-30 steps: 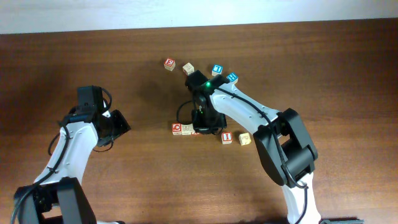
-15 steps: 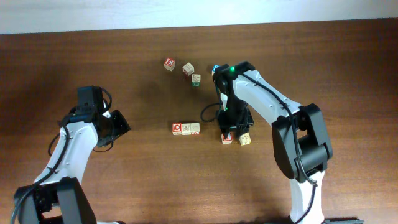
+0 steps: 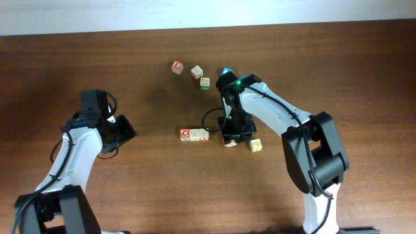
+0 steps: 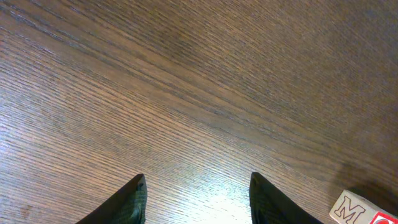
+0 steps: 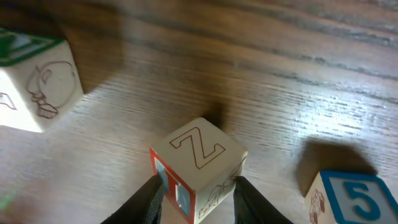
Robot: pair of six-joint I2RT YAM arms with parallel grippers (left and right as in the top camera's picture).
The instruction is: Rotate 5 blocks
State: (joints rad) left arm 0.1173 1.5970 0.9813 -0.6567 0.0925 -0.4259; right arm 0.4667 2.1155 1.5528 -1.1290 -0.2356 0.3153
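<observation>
I have the right hand (image 5: 198, 186) part open around the Z block (image 5: 198, 155): its two fingers (image 5: 144, 204) are on opposite sides of the cube, which sits tilted with the Z face up and a red-edged face turned towards the left finger. In that wrist view a green-topped block (image 5: 31, 81) lies off to the left and a blue 5 block (image 5: 348, 196) off to the right, both apart from the one between my fingers. From overhead, the hand is down near the middle of the table (image 3: 364, 78). To its left a red O block, a beige block and a red-marked beige block (image 3: 203, 134) lie touching side by side, and just to its right sits a lone beige block (image 3: 256, 145). On the far side I see a loose cluster: a red-faced block (image 3: 177, 67), a pale block (image 3: 197, 71), a green-marked block (image 3: 205, 82) and a blue-faced block (image 3: 225, 72) partly hidden by the right arm. The left hand (image 4: 196, 193) is open, its fingertips apart over bare wood with nothing between them, well to the left of the row; an M block (image 4: 351, 208) shows at the bottom right corner of its wrist view
</observation>
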